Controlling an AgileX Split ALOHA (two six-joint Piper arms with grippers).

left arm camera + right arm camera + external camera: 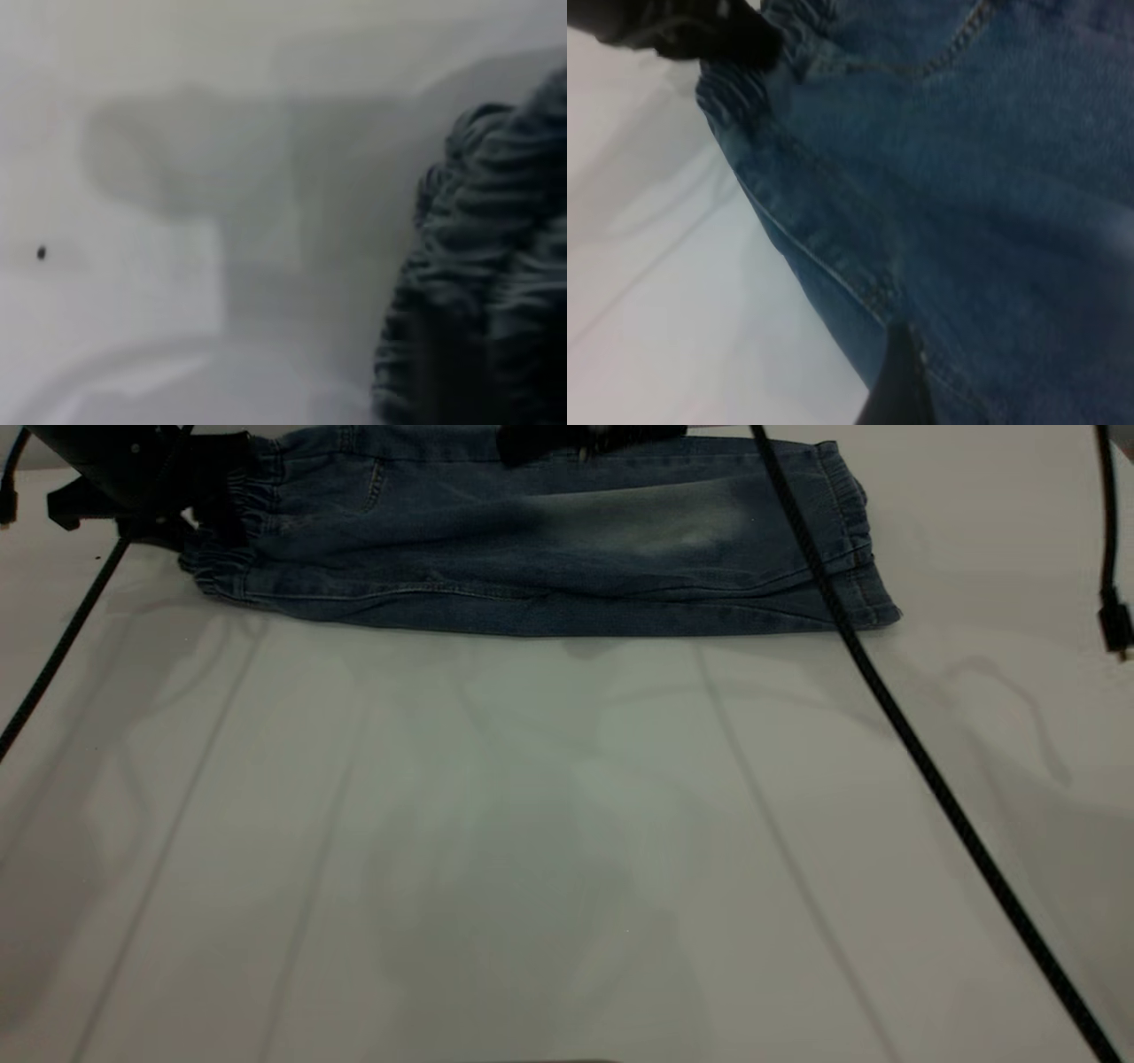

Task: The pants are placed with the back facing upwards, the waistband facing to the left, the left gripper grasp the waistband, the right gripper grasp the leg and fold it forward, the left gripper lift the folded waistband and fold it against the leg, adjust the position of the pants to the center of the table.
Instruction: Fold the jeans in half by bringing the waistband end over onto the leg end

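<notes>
Denim pants (532,549) lie folded; left end effector (208,514) pinches waistband (239,522).

The pants (532,558) are seen in faded blue denim, darker along the folded lower edge. A pale bleached patch is shown on the leg (673,522), toward the hem. The gathered waistband (226,540) is rendered in darker blue with ruched ridges. Seams are picked out in lighter thread. The table (567,850) is a plain white-grey. The left end effector (190,500) and the cables (921,762) are black.
</notes>
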